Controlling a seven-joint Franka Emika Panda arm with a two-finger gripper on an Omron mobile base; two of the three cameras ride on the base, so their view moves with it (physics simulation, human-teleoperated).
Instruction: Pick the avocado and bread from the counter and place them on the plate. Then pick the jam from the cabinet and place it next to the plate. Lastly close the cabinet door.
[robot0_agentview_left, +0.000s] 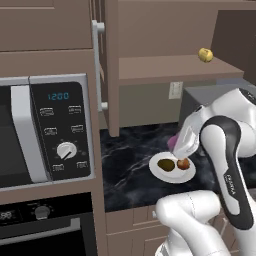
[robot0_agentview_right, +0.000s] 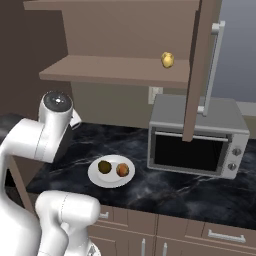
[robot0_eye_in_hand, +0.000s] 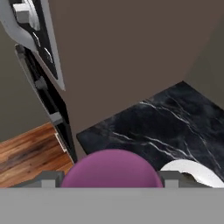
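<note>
The white robot arm is reaching low over the black marble-look tabletop (robot0_agentview_left: 127, 165) with thin white veins, and its fingers (robot0_eye_in_hand: 110, 178) are grasping the small pink jam jar with a purple lid (robot0_eye_in_hand: 111, 168), one finger sitting on each side of the lid in the hand view. In the left base view the pink jar (robot0_agentview_left: 173, 143) is showing just under the white wrist, hanging just above the far left rim of the plain round white plate (robot0_agentview_left: 159, 172). The plate is sitting on the tabletop, and it is carrying the dark olive-brown egg-shaped avocado (robot0_agentview_left: 166, 164) and the small round orange-brown bread lump (robot0_agentview_left: 183, 163), lying side by side and close together. From the right base view the avocado (robot0_agentview_right: 104, 166) is lying left of the bread (robot0_agentview_right: 122, 170) on the plate (robot0_agentview_right: 97, 178).

Above, the brown wooden wall cabinet (robot0_agentview_right: 115, 70) is standing open, its brown recessed-panel door with a long silver bar handle (robot0_agentview_right: 202, 65) swung outward. A yellow lemon (robot0_agentview_right: 167, 59) is resting on the inner shelf. A grey toaster oven (robot0_agentview_right: 197, 137) is sitting on the tabletop to the right of the plate, and a silver and black microwave (robot0_agentview_left: 45, 130) is showing at the left
</note>
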